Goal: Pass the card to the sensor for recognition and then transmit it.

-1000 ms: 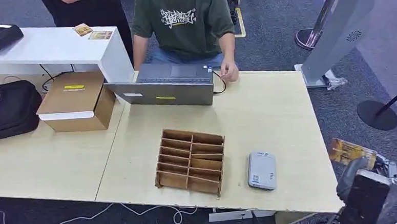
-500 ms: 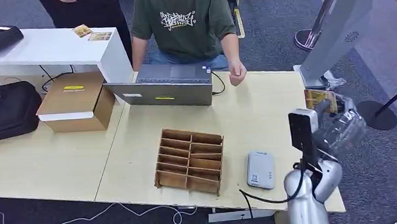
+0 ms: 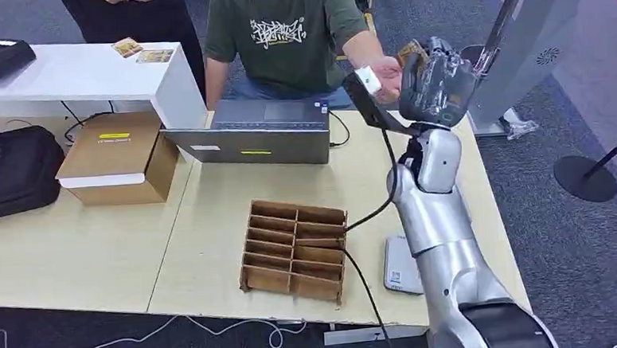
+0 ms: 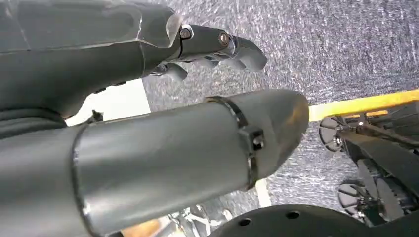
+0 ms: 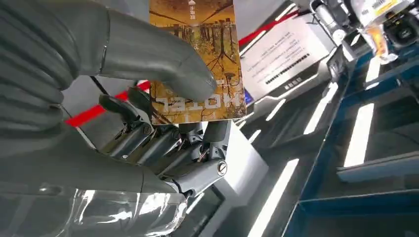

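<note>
My right hand (image 3: 437, 81) is raised high over the far side of the table, pinching a yellow-brown card (image 3: 409, 54) between thumb and fingers. Up close, the card (image 5: 196, 54) has a tree picture and the word HOTEL, with the thumb (image 5: 163, 59) pressed on its face. A person's hand (image 3: 385, 74) is held out right beside the card. The grey-white sensor box (image 3: 398, 266) lies on the table near the front, partly hidden by my right arm. My left hand (image 4: 217, 44) hangs over carpet with nothing in it, fingers apart.
A wooden slotted organizer (image 3: 296, 250) stands left of the sensor. A laptop (image 3: 255, 134) sits at the far edge before a seated person (image 3: 286, 32). A cardboard box (image 3: 117, 156) and black bag (image 3: 10, 170) are at left. A grey kiosk stand (image 3: 534, 42) rises at right.
My right arm swung up from beside the table's right front corner to the far side, carrying the card. The person's hand lifted off the table and reached toward the card.
</note>
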You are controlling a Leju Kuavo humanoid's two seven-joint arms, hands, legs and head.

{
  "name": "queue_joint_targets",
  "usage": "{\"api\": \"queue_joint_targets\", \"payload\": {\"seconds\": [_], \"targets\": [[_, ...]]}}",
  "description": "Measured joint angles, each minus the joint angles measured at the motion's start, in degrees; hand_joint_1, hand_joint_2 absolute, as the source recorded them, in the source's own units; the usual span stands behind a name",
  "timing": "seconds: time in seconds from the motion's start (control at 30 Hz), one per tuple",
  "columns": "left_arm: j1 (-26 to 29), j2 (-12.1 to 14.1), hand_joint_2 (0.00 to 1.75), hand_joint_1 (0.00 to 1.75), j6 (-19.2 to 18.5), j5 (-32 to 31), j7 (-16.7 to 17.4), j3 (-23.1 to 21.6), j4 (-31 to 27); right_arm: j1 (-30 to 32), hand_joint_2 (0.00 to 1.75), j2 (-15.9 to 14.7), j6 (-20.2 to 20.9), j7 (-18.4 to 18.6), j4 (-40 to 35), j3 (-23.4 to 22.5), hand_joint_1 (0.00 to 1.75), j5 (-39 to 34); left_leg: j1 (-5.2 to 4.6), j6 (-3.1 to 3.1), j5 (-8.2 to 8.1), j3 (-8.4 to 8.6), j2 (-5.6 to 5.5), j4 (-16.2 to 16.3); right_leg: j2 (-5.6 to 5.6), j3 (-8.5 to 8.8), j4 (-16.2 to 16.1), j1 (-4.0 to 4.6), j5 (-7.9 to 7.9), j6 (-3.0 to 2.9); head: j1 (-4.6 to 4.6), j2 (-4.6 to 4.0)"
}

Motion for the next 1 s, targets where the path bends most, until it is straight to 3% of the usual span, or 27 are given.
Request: {"api": "queue_joint_targets", "payload": {"seconds": [0.13, 0.43, 1.0], "targets": [[-0.20, 0.46, 0.00, 0.00, -0.18, -1.09, 0.50, 0.00, -0.52, -4.54, 1.75, -1.46, 0.00, 4.43, 6.41, 5.82, 1.75, 0.48, -0.01, 0.00, 0.00, 0.00, 0.02, 0.00, 0.02, 0.00, 0.00, -0.01, 0.00, 0.00, -0.02, 0.00], [-0.40, 0.76, 0.00, 0.00, -0.24, -1.86, 0.52, -0.02, -1.22, -10.63, 1.75, -2.45, -0.04, 7.95, 16.81, 13.72, 1.75, 0.48, 0.00, 0.00, 0.00, -0.01, -0.02, 0.02, -0.02, -0.01, -0.01, 0.00, 0.00, 0.00, 0.00, 0.00], [-0.56, 0.85, 0.00, 0.00, -0.35, -2.71, 0.76, -0.02, -1.33, -12.55, 1.75, -3.52, -0.07, 9.06, 23.14, 16.80, 1.75, 0.48, -0.01, -0.01, -0.01, -0.03, -0.02, 0.02, -0.02, -0.04, -0.02, 0.00, -0.01, 0.00, 0.00, 0.00]]}}
